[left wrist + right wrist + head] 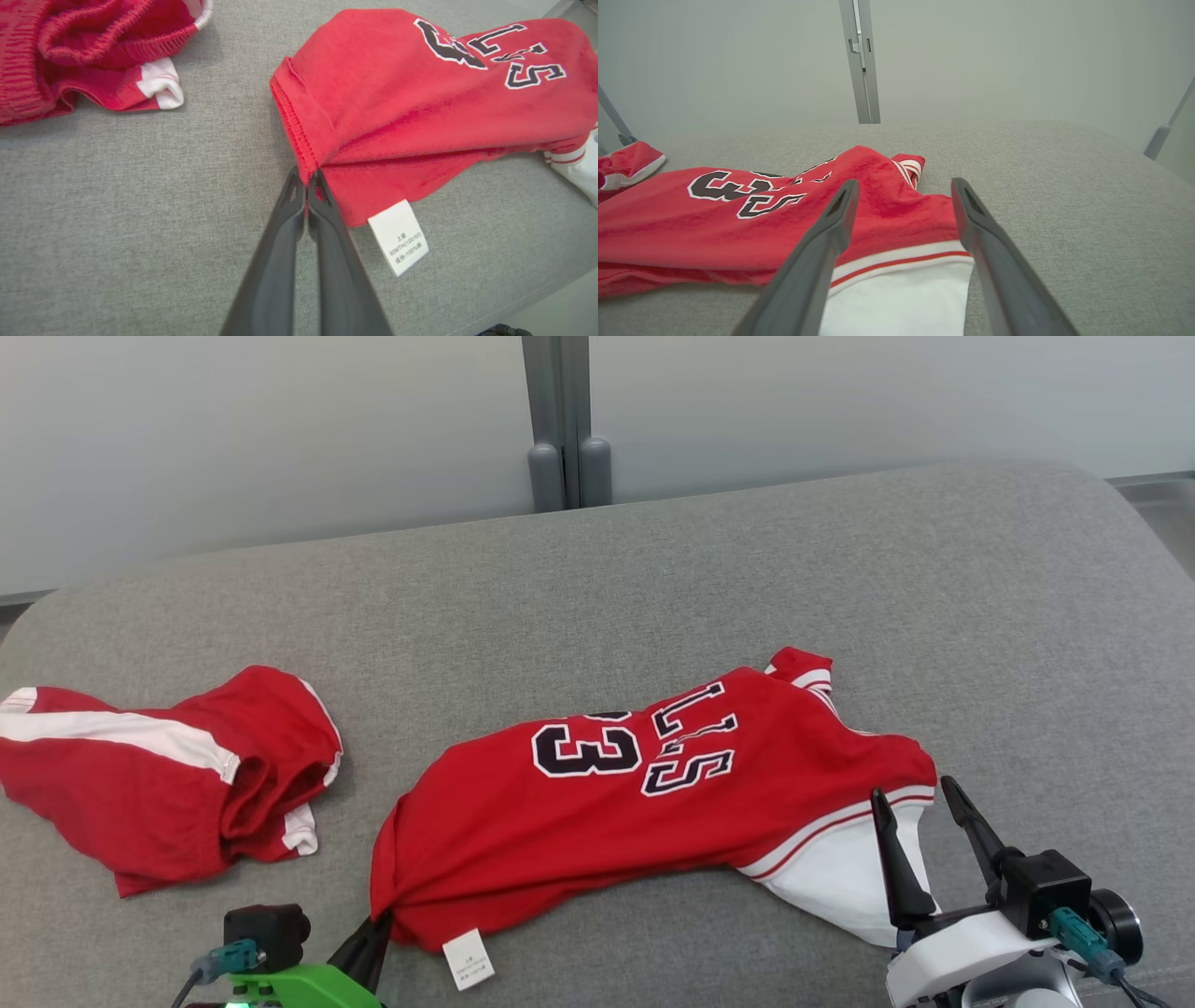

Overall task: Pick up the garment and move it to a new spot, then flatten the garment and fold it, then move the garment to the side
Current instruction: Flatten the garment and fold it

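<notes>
The left hand has a bright green shell, the right hand a white shell. Each carries a boxy black block with a teal plug and a thin cable. The fingers are long, dark and tapering.

Garment label print too small to read — shorts cut off.

Bright, even, diffuse light, no glare. Faint soft shadows under red jersey and red shorts on grey cushion. Head view sharp. Wrist views bow at edges. Left end effector and right end effector go soft near the lens.
</notes>
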